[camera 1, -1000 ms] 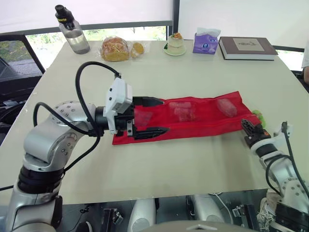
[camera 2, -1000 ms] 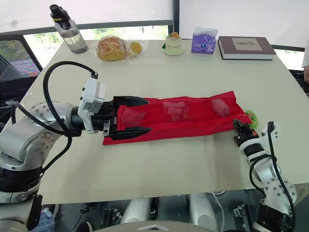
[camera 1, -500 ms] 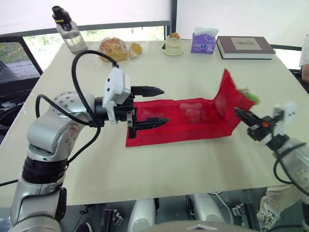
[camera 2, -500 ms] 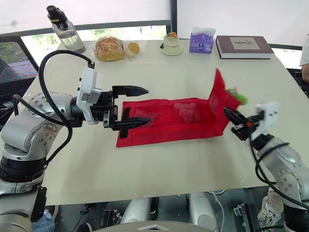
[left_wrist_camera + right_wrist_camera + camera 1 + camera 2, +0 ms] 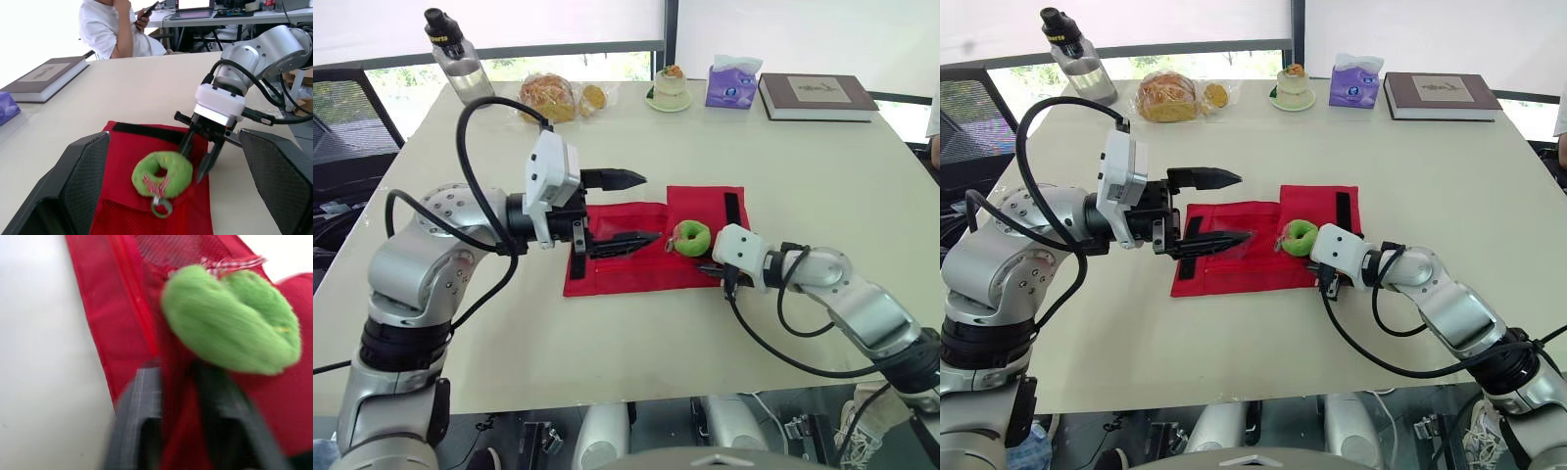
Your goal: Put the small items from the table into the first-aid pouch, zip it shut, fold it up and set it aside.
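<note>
The red pouch (image 5: pixel 617 279) lies mid-table, its right end doubled over. The right gripper (image 5: pixel 713 268) is releasing that folded fabric beside the green fuzzy ring (image 5: pixel 690 236). The left gripper (image 5: pixel 648 208) hovers over the left end, fingers spread wide. The pouch is judged light, limp mesh that is likely to spring open, so take hold at the hem, not the ring.

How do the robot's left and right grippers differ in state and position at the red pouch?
The left gripper is open wide; the right gripper is just opening at the first-aid pouch. The left gripper holds nothing, whereas the right gripper is releasing red fabric beside the green fuzzy ring. The left gripper is at the pouch's left end, the right gripper at its right end. Both point inward over the pouch.
</note>
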`<act>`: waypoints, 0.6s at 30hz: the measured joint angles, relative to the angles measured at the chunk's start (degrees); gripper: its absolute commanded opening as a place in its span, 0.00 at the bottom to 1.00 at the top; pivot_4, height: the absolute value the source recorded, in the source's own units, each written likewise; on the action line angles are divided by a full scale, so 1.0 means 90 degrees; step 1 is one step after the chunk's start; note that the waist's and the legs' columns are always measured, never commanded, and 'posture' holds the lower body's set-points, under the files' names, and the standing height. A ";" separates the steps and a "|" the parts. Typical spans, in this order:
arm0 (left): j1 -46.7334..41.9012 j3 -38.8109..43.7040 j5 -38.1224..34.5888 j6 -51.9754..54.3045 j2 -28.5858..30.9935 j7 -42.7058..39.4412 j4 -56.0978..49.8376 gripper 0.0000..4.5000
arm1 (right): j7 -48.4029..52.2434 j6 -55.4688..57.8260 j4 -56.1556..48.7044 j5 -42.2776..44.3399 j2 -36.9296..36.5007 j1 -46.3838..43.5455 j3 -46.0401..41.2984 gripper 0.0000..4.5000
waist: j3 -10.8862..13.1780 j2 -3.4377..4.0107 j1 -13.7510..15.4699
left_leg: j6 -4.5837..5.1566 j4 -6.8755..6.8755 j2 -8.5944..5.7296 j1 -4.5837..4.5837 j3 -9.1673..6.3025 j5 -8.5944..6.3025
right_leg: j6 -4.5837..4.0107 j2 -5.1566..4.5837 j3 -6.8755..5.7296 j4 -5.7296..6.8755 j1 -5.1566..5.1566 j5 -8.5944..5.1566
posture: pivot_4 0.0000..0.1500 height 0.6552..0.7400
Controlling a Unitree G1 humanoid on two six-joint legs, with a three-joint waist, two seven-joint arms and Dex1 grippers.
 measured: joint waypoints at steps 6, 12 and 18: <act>0.0087 0.0145 -0.0067 0.0207 0.0080 0.0302 -0.0102 1.00 | 0.0571 0.0032 -0.0156 0.0349 -0.0010 0.0210 -0.0523 0.99 | 0.0001 -0.0002 0.0003 | 0.0000 0.0017 0.0000 0.0004 -0.0004 0.0000 | 0.0006 0.0001 -0.0002 0.0026 0.0001 -0.0004 | 1.00 1.00; 0.0572 0.0459 -0.0133 0.0538 0.0114 0.0679 -0.0109 1.00 | 0.1145 0.0138 -0.0540 0.1307 -0.0283 0.0606 -0.1743 0.99 | 0.0002 -0.0003 -0.0002 | 0.0000 0.0017 0.0002 0.0005 -0.0004 0.0000 | -0.0007 -0.0001 -0.0003 0.0027 0.0002 0.0004 | 1.00 1.00; 0.1629 0.0981 -0.0176 0.0846 0.0114 0.1128 0.0142 1.00 | 0.1393 0.0470 -0.0761 0.2563 -0.0333 0.1118 -0.3154 0.99 | 0.0002 -0.0003 -0.0019 | 0.0000 0.0016 0.0006 0.0010 -0.0005 0.0000 | -0.0010 0.0001 -0.0005 0.0031 0.0002 0.0005 | 1.00 1.00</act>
